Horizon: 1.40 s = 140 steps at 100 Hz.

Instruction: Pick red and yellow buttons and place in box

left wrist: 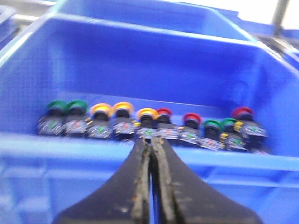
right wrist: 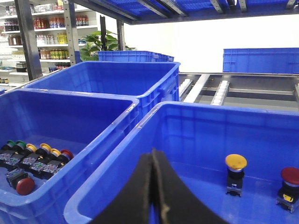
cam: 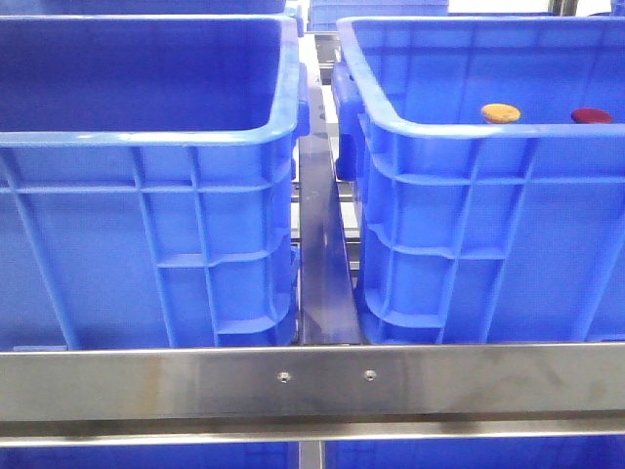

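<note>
Yellow button [right wrist: 236, 162] beyond right end effector [right wrist: 155, 186]

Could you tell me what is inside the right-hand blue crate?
Inside the right crate: a yellow button and a red button, upright, apart. Its near wall hides the floor in the front view.

No readable text, labels or numbers on anything.

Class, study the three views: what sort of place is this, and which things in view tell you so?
Probably a warehouse or factory sorting station: large blue crates sit on a steel frame, a roller conveyor runs behind, and stocked shelving stands at the side.
</note>
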{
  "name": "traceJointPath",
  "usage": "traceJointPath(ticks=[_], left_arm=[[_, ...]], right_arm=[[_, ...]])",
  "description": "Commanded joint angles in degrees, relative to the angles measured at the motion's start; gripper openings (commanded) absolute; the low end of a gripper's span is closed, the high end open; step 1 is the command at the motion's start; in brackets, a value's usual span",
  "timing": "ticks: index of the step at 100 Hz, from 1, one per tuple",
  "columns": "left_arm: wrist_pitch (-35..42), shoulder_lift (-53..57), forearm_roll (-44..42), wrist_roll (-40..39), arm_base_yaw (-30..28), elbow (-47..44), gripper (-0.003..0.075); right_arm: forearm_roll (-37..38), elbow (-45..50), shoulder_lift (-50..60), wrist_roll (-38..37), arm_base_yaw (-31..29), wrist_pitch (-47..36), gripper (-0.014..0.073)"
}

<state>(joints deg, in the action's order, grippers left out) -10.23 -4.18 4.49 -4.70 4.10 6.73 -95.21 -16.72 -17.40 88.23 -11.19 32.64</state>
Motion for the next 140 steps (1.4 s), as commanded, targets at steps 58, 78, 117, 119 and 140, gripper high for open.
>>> traceJointPath(ticks=[58,78,117,119,140], left_arm=[[11.4,6.2,-5.1,8.4,-5.3,-9.8,-0.002],[11.5,6.2,-5.1,8.4,-4.1,-9.8,-0.002],[11.5,6.2,-5.1,8.4,-4.1,-9.8,-0.002],[11.5,6.2,-5.1,8.4,-4.1,-9.8,-0.002],[11.5,6.2,-5.1,8.4,-4.1,-9.8,-0.002]], right_arm=[[-2.4,-1.4,-0.4,0.4,0.0,0.9,-0.0069],[-2.4,-1.4,-0.4,0.4,0.0,0.9,-0.0069],[-2.4,-1.4,-0.4,0.4,0.0,0.9,-0.0069],[-2.4,-1.4,-0.4,0.4,0.0,0.9,-0.0069],[-2.4,-1.4,-0.4,0.4,1.3,1.0,-0.0069]])
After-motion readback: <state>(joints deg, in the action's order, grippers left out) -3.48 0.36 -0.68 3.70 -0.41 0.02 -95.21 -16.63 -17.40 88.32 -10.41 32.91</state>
